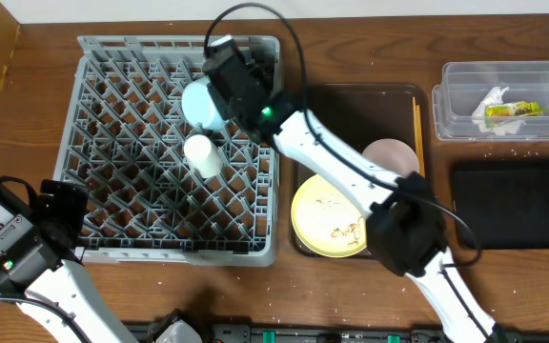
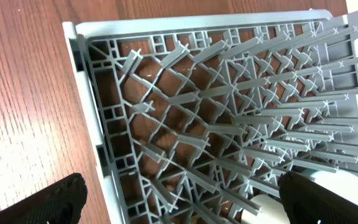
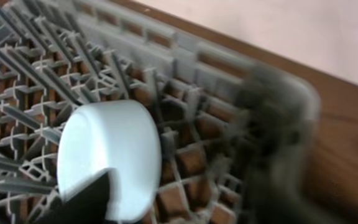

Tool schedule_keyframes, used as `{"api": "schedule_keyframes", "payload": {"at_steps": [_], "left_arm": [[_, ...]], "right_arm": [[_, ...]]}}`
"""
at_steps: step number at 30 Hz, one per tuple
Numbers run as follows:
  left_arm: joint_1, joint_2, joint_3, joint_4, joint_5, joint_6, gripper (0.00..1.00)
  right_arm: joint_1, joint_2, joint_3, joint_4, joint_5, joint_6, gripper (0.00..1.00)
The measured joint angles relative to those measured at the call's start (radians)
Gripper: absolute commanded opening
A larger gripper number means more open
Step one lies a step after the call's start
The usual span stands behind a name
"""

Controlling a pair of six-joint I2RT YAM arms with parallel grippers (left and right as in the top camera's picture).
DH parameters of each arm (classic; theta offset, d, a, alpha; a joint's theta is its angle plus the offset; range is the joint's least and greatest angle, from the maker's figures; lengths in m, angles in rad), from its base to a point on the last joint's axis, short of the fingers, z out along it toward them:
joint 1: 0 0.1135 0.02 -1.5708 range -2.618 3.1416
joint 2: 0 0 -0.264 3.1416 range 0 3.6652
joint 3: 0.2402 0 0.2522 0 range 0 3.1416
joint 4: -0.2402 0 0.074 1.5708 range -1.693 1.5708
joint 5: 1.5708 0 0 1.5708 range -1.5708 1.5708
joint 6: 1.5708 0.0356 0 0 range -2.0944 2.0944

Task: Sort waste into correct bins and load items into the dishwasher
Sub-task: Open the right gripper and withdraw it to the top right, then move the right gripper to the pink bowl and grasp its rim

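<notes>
- Grey dish rack [image 1: 151, 205] sits on the left of the table and also fills the left wrist view [image 2: 185, 124].
- Dark-brown tray [image 1: 351, 110] is just right of the rack.
- Black tub [image 1: 513, 205] is at the right edge, with the clear tub [image 1: 465, 86] just beyond it on the far side.
- Yellow plate [image 1: 317, 214] lies on the near end of the tray.
- Left gripper [image 1: 65, 205] is at the rack's near-left corner, fingers [image 2: 61, 199] spread wide and holding nothing.
- Right gripper [image 1: 215, 90] is over the far part of the rack. One finger [image 3: 89, 202] overlaps the blue bowl's edge. Blurry, so I can't tell whether it is clamped or let go.
- Pink bowl [image 1: 389, 152] is on the tray, beyond the plate.
- Blue bowl [image 1: 198, 105] lies on its side among the pegs in the far part of the rack [image 3: 110, 155].
- White cup [image 1: 202, 154] is in the rack, just nearer than the bowl.
- Chopsticks [image 1: 416, 133] lie along the tray's right edge.
- Napkin [image 1: 492, 98] and wrapper [image 1: 518, 110] are in the clear tub.
- Crumbs [image 1: 343, 229] are on the plate.
</notes>
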Motion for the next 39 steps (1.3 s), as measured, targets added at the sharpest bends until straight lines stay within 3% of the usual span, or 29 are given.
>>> {"api": "schedule_keyframes", "payload": {"at_steps": [7, 12, 17, 23, 28, 31, 35, 39], "left_arm": [[0.000, 0.000, 0.000, 0.000, 0.000, 0.000, 1.00], [0.000, 0.000, 0.000, 0.000, 0.000, 0.000, 1.00], [0.000, 0.000, 0.000, 0.000, 0.000, 0.000, 1.00], [0.000, 0.000, 0.000, 0.000, 0.000, 0.000, 1.00], [0.000, 0.000, 0.000, 0.000, 0.000, 0.000, 1.00], [0.000, 0.000, 0.000, 0.000, 0.000, 0.000, 1.00], [0.000, 0.000, 0.000, 0.000, 0.000, 0.000, 1.00], [0.000, 0.000, 0.000, 0.000, 0.000, 0.000, 1.00]], "right_arm": [[-0.157, -0.233, 0.022, -0.300, 0.004, 0.105, 0.99], [-0.310, -0.390, 0.056, -0.639, -0.016, 0.137, 0.99], [-0.360, -0.396, 0.039, -0.915, -0.069, 0.149, 0.99], [-0.359, -0.343, -0.117, -0.876, -0.142, 0.172, 0.99], [-0.360, -0.331, -0.291, -0.780, -0.159, 0.243, 0.76], [-0.359, -0.331, -0.393, -0.705, -0.183, 0.278, 0.57], [-0.359, -0.330, -0.491, -0.617, -0.221, 0.293, 0.50], [-0.359, -0.330, -0.588, -0.527, -0.241, 0.303, 0.31]]}}
